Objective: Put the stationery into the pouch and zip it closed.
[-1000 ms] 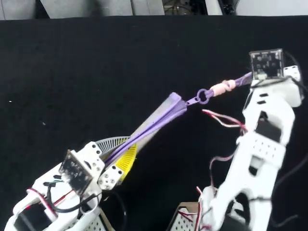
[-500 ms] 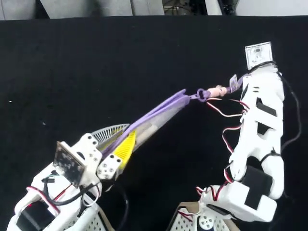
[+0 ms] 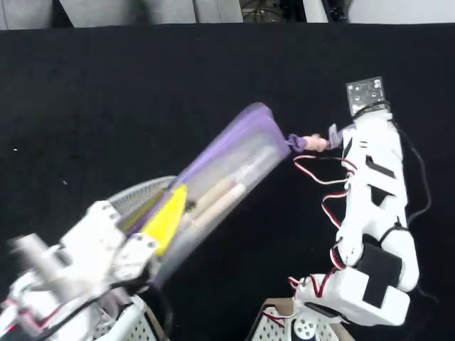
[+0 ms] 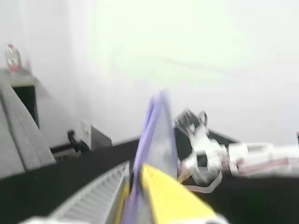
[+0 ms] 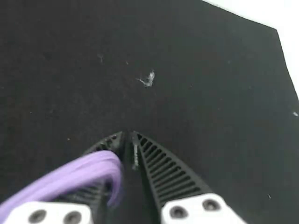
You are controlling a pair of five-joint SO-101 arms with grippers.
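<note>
Black table [image 3: 106, 92] under both arms. Lower left of frame: left gripper [image 3: 138, 249], jaws clamped on the near end of the pouch [image 3: 227, 167]. The pouch was held raised, its long axis running lower left to upper right, with pale sticks [image 3: 217, 195] inside. Upper right, far end: zipper pull [image 3: 313, 143], in line with that axis, its strap looped around one finger of the closed right gripper [image 3: 340, 135]. The right arm was plainly the nearer to the pull.

Both arms are boxy white plastic: left arm [image 3: 85, 257], right arm [image 3: 373, 206]. The right has black panels, thin red-and-white wires [image 3: 328, 199] and a grey square board [image 3: 366, 92]. Right hand [image 5: 129, 136]: black ribbed fingers [image 5: 163, 173], white mounts, dark screws [image 5: 187, 209].
</note>
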